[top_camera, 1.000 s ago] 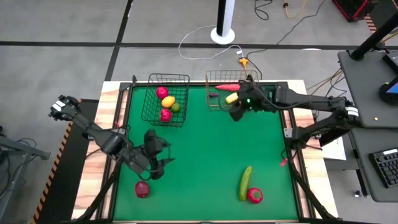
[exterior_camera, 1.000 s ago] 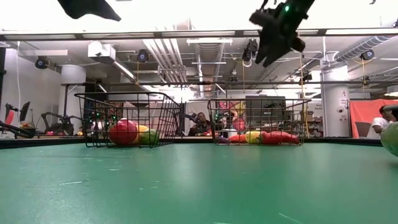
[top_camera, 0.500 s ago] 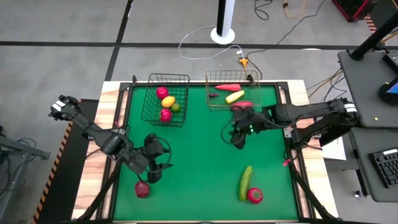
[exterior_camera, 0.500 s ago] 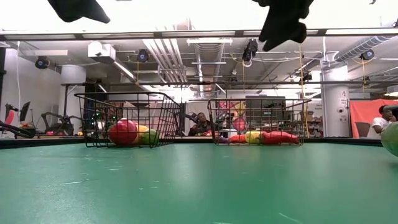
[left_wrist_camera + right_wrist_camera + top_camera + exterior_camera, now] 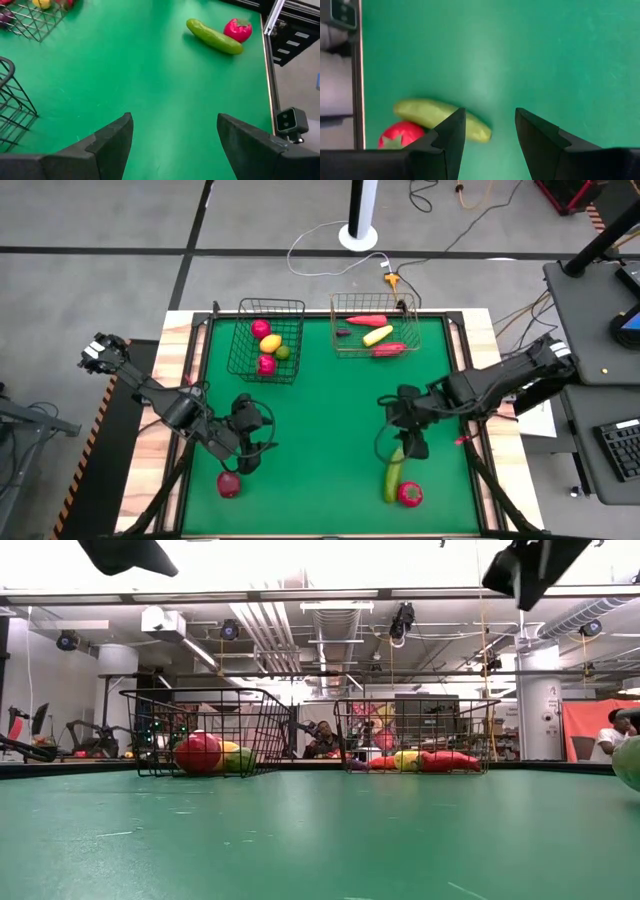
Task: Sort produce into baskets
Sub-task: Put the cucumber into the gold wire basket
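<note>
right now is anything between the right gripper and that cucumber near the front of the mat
Nothing visible. The right gripper hangs open just above the cucumber, with only bare green mat showing between its fingers and the fruit. The red tomato lies against the cucumber's far end, beyond it rather than in the way.

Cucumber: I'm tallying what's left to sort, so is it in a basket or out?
Out. The cucumber lies on the green mat beside a red fruit.

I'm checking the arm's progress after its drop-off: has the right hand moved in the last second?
Yes. In the high view the right hand has left the silvery basket at the table's far edge and now hangs open by the cucumber near the front.
</note>
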